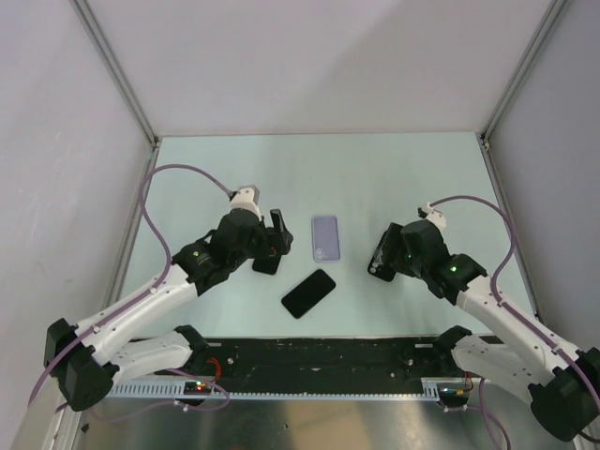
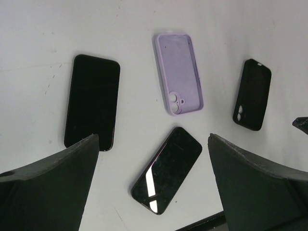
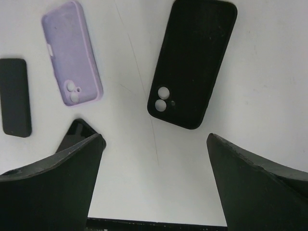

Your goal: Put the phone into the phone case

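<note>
Phone [image 2: 166, 170] is lying below, between our spread left jaws; we are hovering spread right jaws above the black case [image 3: 192, 62].

The black case [image 3: 191, 65] lies right of the lilac case [image 3: 72, 53].

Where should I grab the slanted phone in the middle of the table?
Probably across its two long edges near mid-length, from straight above. The phone lies flat and slanted, so only its thin sides offer a pinch; turn the jaws to match.
</note>
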### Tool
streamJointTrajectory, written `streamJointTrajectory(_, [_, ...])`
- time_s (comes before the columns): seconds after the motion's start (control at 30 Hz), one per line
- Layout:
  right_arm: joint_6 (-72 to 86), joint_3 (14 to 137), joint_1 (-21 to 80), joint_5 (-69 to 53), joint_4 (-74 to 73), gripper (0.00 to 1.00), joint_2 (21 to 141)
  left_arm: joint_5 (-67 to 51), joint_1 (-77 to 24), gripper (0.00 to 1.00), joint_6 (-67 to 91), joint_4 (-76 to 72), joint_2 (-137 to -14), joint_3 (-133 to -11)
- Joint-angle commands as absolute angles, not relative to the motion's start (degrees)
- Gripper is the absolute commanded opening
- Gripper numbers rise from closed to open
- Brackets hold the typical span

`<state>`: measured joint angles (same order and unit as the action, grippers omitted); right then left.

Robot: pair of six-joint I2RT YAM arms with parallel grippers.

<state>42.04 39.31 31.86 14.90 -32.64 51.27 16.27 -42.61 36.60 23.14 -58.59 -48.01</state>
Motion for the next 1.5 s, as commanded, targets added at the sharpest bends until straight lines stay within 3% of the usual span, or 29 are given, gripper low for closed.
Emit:
streamJointTrajectory(0.0, [44.06, 38.2, 32.95, 13.94, -34.08, 0.93, 53.73, 14.03, -42.33, 0.98, 37.35, 22.14, -59.53, -47.08])
streamJointTrajectory(0.4, [47.36, 35.49, 33.94, 14.29, -28.68, 0.85, 58.62, 9.65, -43.27, 0.98, 36.09, 20.62, -69.71, -47.81])
streamJointTrajectory(0.63, [46.85, 35.23, 26.14, 13.59, -26.76, 0.67, 60.85, 9.27, -45.04, 0.98, 37.69, 19.74, -74.24, -49.31])
streamJointTrajectory(0.83, [46.06, 35.49, 25.9, 10.79, -23.64, 0.57, 62.42, 9.57, -45.11, 0.98, 39.04, 19.04, -82.22, -55.28])
streamJointTrajectory(1.17, [46.33, 35.51, 29.35, 13.5, -27.34, 0.54, 59.76, 8.95, -44.84, 0.75, 37.61, 18.82, -100.07, -68.04])
streamJointTrajectory(1.47, [44.44, 35.51, 29.21, 12.43, -27.42, 0.54, 57.87, 9.98, -44.17, 0.56, 35.29, 18.9, -108.22, -72.96])
